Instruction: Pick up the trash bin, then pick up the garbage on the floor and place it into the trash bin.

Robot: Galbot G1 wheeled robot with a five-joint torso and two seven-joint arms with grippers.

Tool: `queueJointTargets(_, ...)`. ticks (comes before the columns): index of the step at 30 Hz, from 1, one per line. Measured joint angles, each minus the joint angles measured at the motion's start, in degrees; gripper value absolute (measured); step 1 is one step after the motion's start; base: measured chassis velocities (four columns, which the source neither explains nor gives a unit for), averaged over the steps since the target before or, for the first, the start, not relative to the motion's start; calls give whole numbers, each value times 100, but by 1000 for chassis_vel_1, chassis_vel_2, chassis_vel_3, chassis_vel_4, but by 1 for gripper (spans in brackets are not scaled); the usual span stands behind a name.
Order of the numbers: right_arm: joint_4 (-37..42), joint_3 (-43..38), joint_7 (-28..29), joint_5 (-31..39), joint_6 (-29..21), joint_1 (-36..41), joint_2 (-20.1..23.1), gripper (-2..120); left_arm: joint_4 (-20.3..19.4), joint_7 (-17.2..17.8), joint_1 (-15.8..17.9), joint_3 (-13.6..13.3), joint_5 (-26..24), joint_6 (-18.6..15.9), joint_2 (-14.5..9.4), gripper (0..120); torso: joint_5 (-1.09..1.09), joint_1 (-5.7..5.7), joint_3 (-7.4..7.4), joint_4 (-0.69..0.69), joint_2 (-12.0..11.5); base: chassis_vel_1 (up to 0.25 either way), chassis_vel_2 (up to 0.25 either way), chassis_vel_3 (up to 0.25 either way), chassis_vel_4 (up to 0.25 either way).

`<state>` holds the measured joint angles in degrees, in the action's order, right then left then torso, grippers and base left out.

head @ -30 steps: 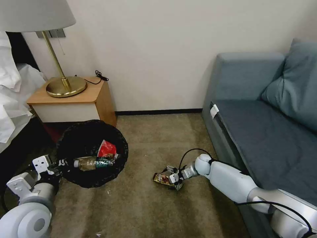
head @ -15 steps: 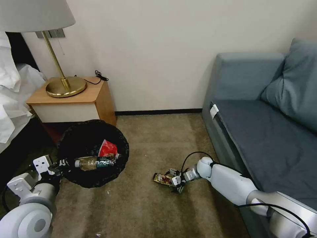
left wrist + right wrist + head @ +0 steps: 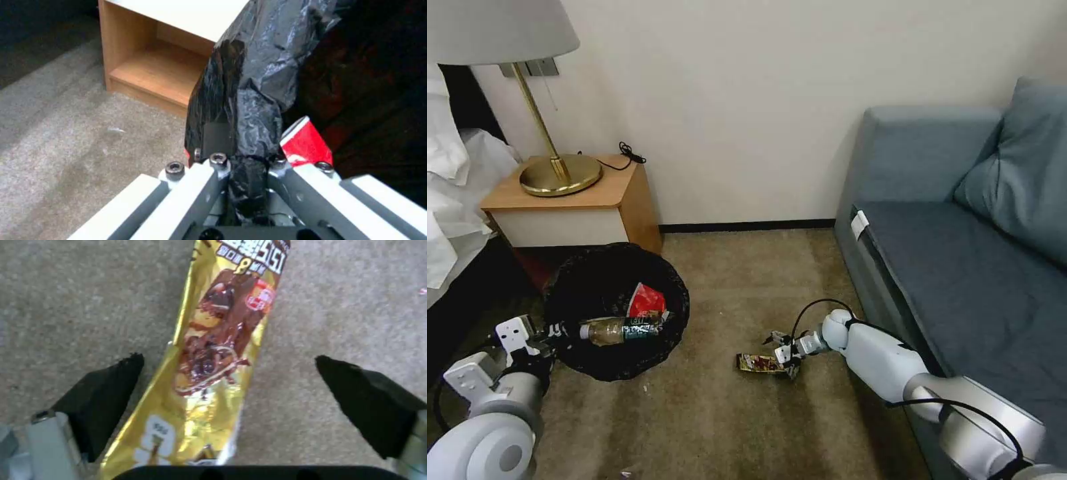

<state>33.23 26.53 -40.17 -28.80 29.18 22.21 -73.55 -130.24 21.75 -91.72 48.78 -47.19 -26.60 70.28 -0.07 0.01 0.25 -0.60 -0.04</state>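
Your right gripper is low over the carpet beside the sofa, its fingers spread wide on both sides of the dark-and-gold wrapper, which lies flat. Your left gripper is clenched on the black bag at the rim of the trash bin. In the bin lie the bottle and the red-and-white wrapper.

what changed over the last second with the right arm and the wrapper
The right gripper has come down a little lower, over the gold wrapper, its fingers open either side of the wrapper's near end. The wrapper lies on the carpet in the same spot. The left gripper stays shut on the trash bin, bottle and red wrapper inside as before.
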Motion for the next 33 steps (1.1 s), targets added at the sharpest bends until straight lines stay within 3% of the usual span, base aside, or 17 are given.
queueJointTargets(12, -10, -73, -142, 76, -120, 56, -39, 59, -15, -10, 14, -12, -2, 8, -14, 1, 0, 0, 0, 0, 0, 0, 0, 0, 0)
queueJointTargets(18, 23, -101, -189, 160, -210, 80, -46, 33, -50, -9, -3, -1, -7, 8, -21, 1, 0, 0, 0, 0, 0, 0, 0, 0, 0)
queueJointTargets(22, 44, -135, -188, 238, -216, 116, -29, 24, -52, -8, -3, -6, -6, 8, -17, 1, 0, 0, 0, 0, 0, 0, 0, 0, 0)
queueJointTargets(28, 354, -166, -240, 1116, -324, 177, 206, 0, -49, 3, 19, -42, 8, 9, -22, 1, 1, 0, 0, 0, 0, 0, 0, 0, 0)
queueJointTargets(33, 530, -256, -242, 1846, -434, 106, 418, 0, -35, 5, 28, -70, 53, 9, -6, 1, 2, 0, 0, 3, 0, 0, 0, 0, 0)
